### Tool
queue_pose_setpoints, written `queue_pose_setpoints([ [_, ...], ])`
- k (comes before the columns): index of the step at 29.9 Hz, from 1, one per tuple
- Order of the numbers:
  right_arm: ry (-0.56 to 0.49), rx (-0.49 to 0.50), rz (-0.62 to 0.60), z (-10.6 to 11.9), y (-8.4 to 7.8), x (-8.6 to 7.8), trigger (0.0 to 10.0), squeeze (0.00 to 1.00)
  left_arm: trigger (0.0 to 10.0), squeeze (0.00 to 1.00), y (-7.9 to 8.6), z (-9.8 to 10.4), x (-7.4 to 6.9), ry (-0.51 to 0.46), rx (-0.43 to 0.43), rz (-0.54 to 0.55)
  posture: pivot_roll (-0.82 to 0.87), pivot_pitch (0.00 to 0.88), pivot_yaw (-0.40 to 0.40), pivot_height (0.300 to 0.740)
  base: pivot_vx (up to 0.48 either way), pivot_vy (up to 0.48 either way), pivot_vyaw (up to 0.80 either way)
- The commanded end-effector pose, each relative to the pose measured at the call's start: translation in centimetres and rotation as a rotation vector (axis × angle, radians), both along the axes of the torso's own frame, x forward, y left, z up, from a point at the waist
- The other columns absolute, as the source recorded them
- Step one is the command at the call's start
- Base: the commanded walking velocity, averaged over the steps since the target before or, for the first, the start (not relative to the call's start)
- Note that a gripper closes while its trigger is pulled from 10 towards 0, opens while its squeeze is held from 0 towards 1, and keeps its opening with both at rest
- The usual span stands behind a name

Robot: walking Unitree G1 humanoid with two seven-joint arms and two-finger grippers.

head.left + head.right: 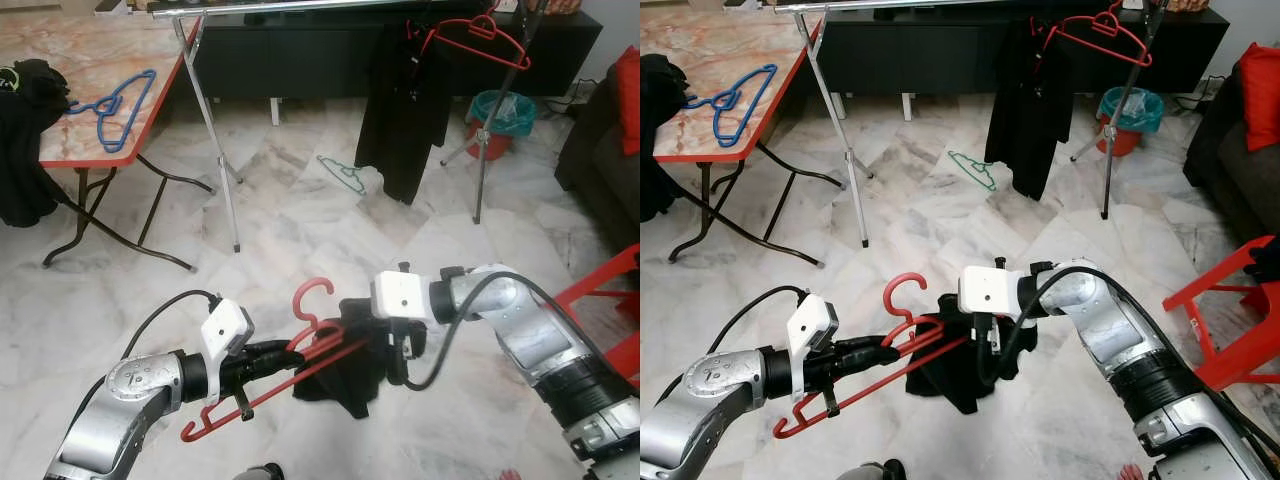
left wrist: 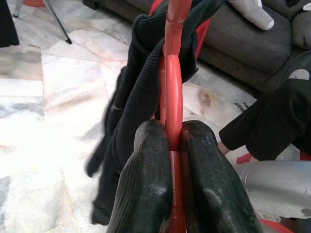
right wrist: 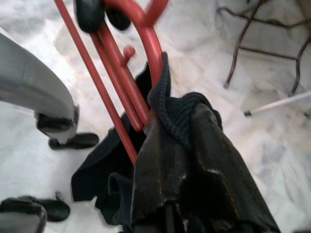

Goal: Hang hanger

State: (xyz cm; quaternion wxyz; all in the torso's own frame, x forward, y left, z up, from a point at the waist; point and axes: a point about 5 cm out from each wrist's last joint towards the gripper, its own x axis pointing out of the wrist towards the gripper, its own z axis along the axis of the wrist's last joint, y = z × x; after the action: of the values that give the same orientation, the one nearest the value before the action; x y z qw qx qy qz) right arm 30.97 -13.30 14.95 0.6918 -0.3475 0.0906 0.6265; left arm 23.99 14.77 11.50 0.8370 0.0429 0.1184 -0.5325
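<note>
Left end effector (image 2: 176, 145) clamped on red hanger (image 1: 262, 380), long axis level, hook (image 1: 310, 296) upward; right end effector (image 3: 189, 145) pinching black garment (image 1: 350, 375).

Pale marble floor (image 1: 290, 230). Folding desk (image 1: 90, 60) at 10 o'clock; black cabinet (image 1: 300, 55) at 12; dark sofa (image 1: 600, 150) at 2; teal bin (image 1: 500, 115).

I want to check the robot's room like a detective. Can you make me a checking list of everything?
Surface: marble floor.
Job's things: red hanger with a black cloth partly on it; rail above.
Clutter: blue hanger on table; green hanger on floor; second red hanger and dark garment on rail.
Grippers: left pincer shut on red hanger; right pincer shut on cloth.
Cables: black cable on left arm.
Surroundings: teal bin, sofa.
</note>
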Motion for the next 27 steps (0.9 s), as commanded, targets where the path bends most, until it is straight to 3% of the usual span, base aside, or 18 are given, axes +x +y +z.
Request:
queue_pose_setpoints([
  [1, 0.006, 0.074, 0.092, 0.8, 1.0, -0.7, 10.0, 0.00, 10.0, 0.00, -0.7, 0.7, -0.3, -0.022, -0.032, -0.055, 0.04, 0.111, 0.002, 0.740, 0.000, 0.000, 0.00],
  [3, 0.037, 0.144, 0.200, 1.4, 2.1, -1.9, 10.0, 0.00, 10.0, 0.00, -1.0, 0.7, -0.5, -0.015, -0.039, -0.076, 0.04, 0.108, 0.003, 0.740, 0.000, 0.000, 0.00],
  [9, 0.045, 0.150, 0.237, 1.0, 2.7, -2.4, 10.0, 0.00, 10.0, 0.00, -1.1, 0.7, -0.7, -0.013, -0.039, -0.099, 0.04, 0.099, 0.003, 0.740, 0.000, 0.000, 0.00],
  [22, 0.122, 0.341, 0.429, 2.6, 5.8, -5.8, 10.0, 0.00, 10.0, 0.00, -2.0, 0.9, -0.8, -0.022, -0.071, -0.134, 0.03, 0.106, 0.001, 0.740, 0.000, 0.000, 0.00],
  [27, 0.131, 0.368, 0.420, 2.7, 6.1, -6.1, 10.0, 0.00, 10.0, 0.00, -2.2, 0.8, 0.2, -0.063, -0.072, -0.049, 0.03, 0.116, 0.000, 0.740, 0.000, 0.000, 0.00],
])
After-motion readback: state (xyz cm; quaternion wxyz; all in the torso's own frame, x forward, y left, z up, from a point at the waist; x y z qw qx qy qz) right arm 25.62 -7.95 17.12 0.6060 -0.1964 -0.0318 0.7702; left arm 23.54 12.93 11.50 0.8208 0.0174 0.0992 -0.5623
